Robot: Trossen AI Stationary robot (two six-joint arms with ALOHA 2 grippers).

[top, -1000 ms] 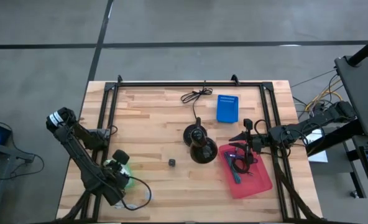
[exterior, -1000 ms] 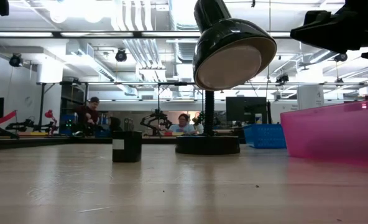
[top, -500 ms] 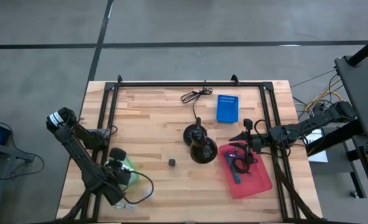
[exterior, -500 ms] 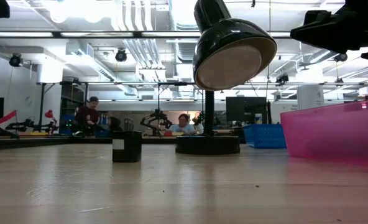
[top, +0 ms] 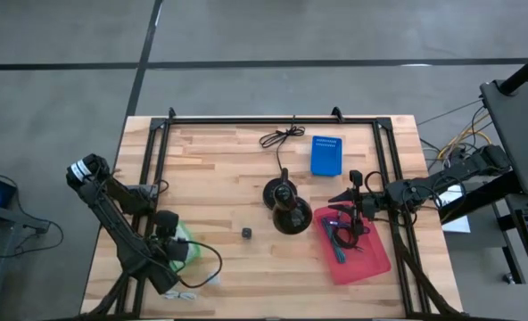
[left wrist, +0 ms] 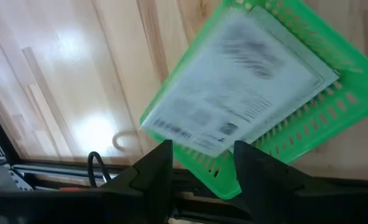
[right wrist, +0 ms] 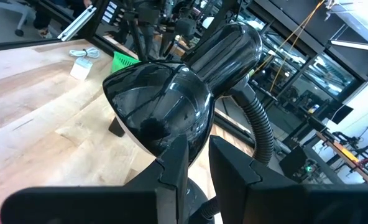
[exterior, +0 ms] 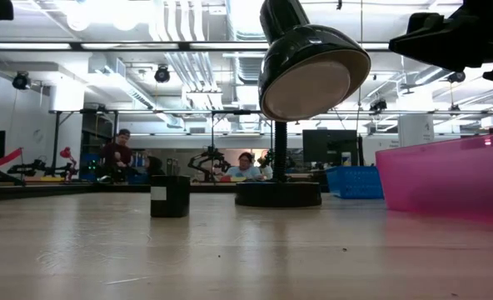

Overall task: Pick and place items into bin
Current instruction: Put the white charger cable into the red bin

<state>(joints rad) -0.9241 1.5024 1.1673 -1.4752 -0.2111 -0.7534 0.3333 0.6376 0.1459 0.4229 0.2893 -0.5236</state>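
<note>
My left gripper (top: 173, 245) hangs open, pointing down over a green mesh basket (left wrist: 308, 118) near the table's front left. A white printed packet (left wrist: 240, 81) lies flat in that basket, below my fingers (left wrist: 162, 168). My right gripper (top: 337, 201) is held level over the pink bin (top: 364, 257), a narrow gap between its fingers and nothing in it. It faces the black lamp (right wrist: 171, 106). Pens and a dark cable (top: 340, 234) lie in the bin. A tiny black cube (top: 247, 233) rests on the wood, and a coiled black cable (top: 282, 136) lies near the far edge.
The black lamp (top: 286, 209) stands mid-table on its round base, next to the pink bin. A blue basket (top: 326, 154) sits at the far right. A white cable with a plug (top: 197, 281) lies beside the green basket (top: 187, 252). Black frame rails run along the table's sides.
My left gripper has rolled about its own pointing line while staying over the green basket, and more of the basket now shows beside it. The green basket has shifted and turned too; my right gripper and the other things have kept still.
</note>
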